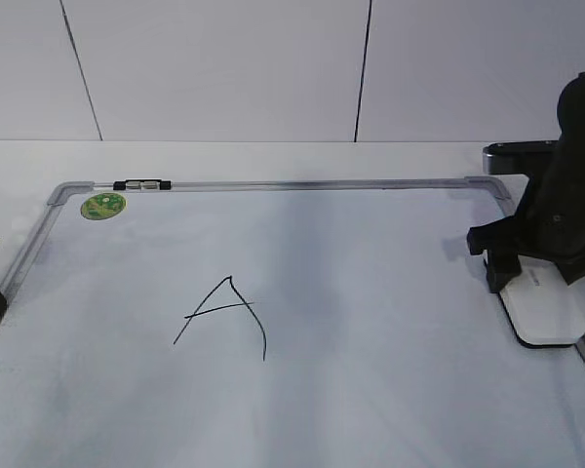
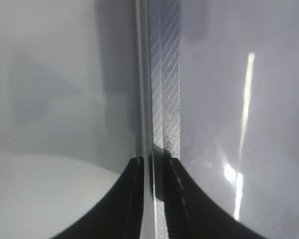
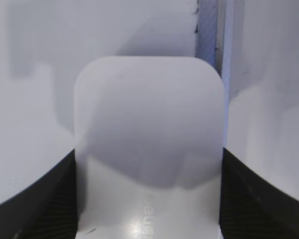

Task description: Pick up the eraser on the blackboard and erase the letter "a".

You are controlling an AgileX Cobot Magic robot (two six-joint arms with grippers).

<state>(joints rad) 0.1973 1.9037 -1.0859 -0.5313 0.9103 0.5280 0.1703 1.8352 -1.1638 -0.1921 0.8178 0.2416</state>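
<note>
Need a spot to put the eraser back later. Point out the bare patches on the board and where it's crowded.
Bare: the wide stretch of the blackboard between the capital A and the eraser, and the band below the top rail, right of the green sticker. Crowded: the right edge, where the right gripper straddles the eraser.

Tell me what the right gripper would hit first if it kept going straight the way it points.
The eraser: it already lies between the right gripper's fingers, at the right edge of the blackboard. Straight on probably means pressing onto the eraser and the board beneath; depth is unclear.
</note>
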